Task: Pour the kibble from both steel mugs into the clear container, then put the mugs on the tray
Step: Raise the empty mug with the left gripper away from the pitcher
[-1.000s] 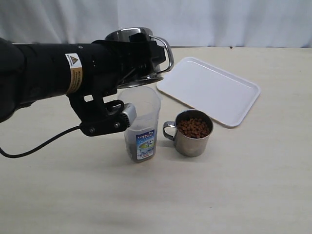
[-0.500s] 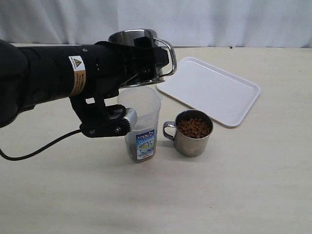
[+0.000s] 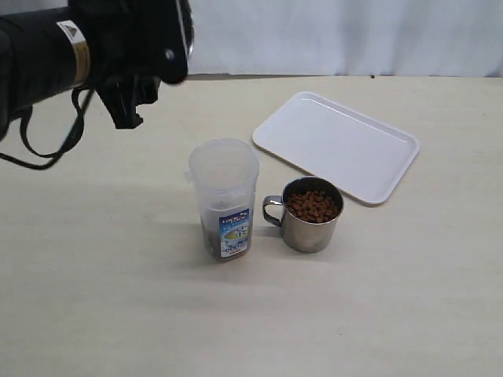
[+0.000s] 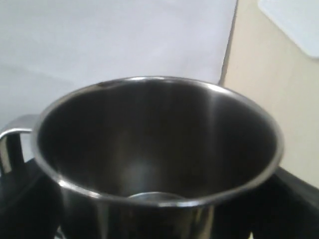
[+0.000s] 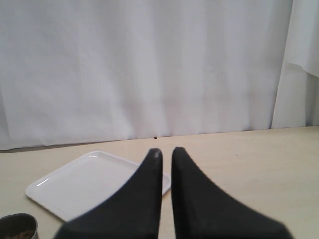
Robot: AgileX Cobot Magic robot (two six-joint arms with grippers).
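Observation:
My left gripper (image 4: 159, 221) is shut on a steel mug (image 4: 159, 149); the left wrist view looks into it and no kibble shows inside. In the exterior view that gripper (image 3: 161, 35) is high at the back left, away from the clear container (image 3: 224, 184), and only a sliver of its mug shows. A low layer of kibble (image 3: 211, 236) lies in the container. The second steel mug (image 3: 312, 224) stands right of the container, full of kibble (image 3: 313, 206). The white tray (image 3: 338, 145) lies behind it. My right gripper (image 5: 166, 154) is shut on nothing, and hovers well short of the tray (image 5: 89, 184).
A white curtain (image 3: 338, 35) closes off the back of the beige table (image 3: 354, 314). The left arm's black cable (image 3: 47, 145) hangs over the table's back left. A sliver of the full mug (image 5: 17, 226) shows at the right wrist view's edge.
The left arm has swung up and back to the left with its mug, from just over the container's mouth to well clear of it. Nothing else has moved.

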